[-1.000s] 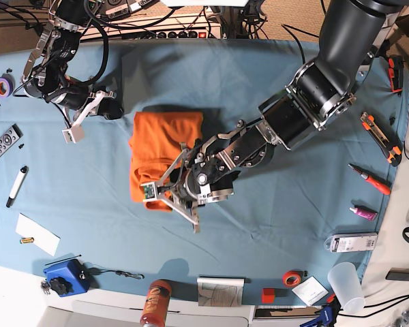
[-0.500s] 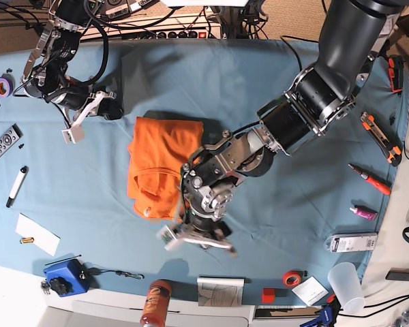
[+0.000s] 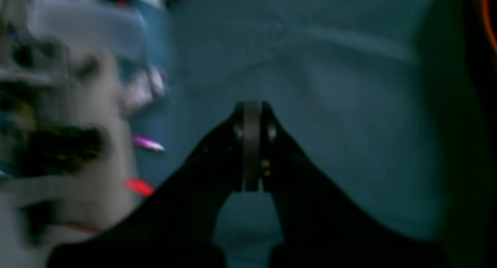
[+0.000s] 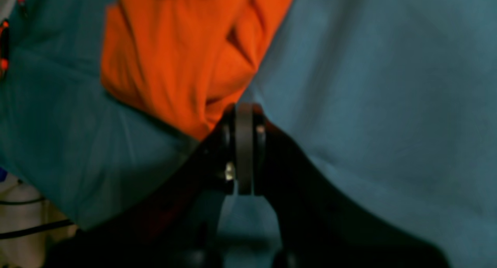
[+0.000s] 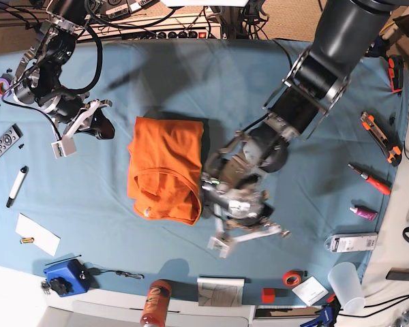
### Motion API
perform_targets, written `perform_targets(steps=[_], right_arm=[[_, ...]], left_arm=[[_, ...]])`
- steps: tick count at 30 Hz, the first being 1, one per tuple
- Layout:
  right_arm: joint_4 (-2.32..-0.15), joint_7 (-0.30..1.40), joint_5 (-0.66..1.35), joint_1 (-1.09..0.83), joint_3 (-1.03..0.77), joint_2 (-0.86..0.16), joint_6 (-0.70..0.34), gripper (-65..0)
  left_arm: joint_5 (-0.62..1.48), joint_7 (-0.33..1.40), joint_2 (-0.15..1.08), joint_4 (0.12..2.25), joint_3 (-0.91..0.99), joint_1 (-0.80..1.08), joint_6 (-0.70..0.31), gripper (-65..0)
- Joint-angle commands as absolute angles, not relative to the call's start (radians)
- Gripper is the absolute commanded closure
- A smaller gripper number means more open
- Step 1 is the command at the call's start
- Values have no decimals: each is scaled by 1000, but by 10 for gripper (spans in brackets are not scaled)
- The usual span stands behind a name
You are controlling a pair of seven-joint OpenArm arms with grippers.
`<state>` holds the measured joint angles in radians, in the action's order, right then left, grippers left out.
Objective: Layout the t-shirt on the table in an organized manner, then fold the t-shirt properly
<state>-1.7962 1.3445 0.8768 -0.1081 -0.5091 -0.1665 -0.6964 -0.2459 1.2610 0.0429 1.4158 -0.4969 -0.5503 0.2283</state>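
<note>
The orange t-shirt (image 5: 165, 169) lies folded into a compact rectangle left of centre on the teal table (image 5: 313, 204). My left gripper (image 5: 242, 214), blurred, hovers just right of the shirt's lower corner. In its wrist view the left gripper (image 3: 251, 105) is shut and empty over bare cloth, with only a sliver of the t-shirt (image 3: 490, 23) at the top right edge. My right gripper (image 5: 102, 128) sits left of the shirt, apart from it. The right wrist view shows the right gripper (image 4: 244, 107) shut on nothing, with the t-shirt (image 4: 182, 54) just beyond the tips.
A remote (image 5: 1, 144), a marker (image 5: 17, 185) and purple tape (image 5: 3, 86) lie at the left. A blue box (image 5: 65, 276), an orange can (image 5: 155, 303) and a plastic cup (image 5: 345, 286) line the near edge. A utility knife (image 5: 380, 136), a red pen (image 5: 369, 179) and a pink marker (image 5: 362, 212) lie at the right.
My left gripper has swung from the shirt's lower edge out to the right and closed with nothing in it. The shirt now lies flat. The right arm has shifted slightly down and left.
</note>
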Motion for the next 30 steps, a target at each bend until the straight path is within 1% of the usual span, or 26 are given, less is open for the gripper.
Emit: perform_targets(steps=[1,4,6,9,13,17,21,26,30], right_arm=[[-1820,1323,899,-97,-513,-181,-698,0],[-1826,1320,900,-97,-513,-181,-698,0],[-1826,1319,900,-97,-513,-181,-698,0],[-1826,1312,900,-97,-513,-181,-698,0],[-1826,1290,900,-96,-513,-181,-698,0],[-1854,1317,894,-97,-513,-181,-698,0],[-1958,1346,862,-108,-514,-180,-698,0],[-2103,1382,859,-180,-538,-180,-698,0],[-2147,1396,860,-278,-591,-180,-698,0]], left_arm=[[-244,1238,57,1485,-444,-565,226,0],[-189,1210,117,1641,-321,-487,185,0],[-155,1183,170,1726,-269,-426,181,0],[-106,1174,242,1821,-223,-323,180,0],[-104,1153,314,1961,-193,-160,175,0],[-104,1143,355,2131,-159,6,157,0],[-104,1135,376,2245,-145,170,136,0],[-157,1135,390,2305,-140,321,136,0],[-162,1133,397,2309,-109,416,136,0]])
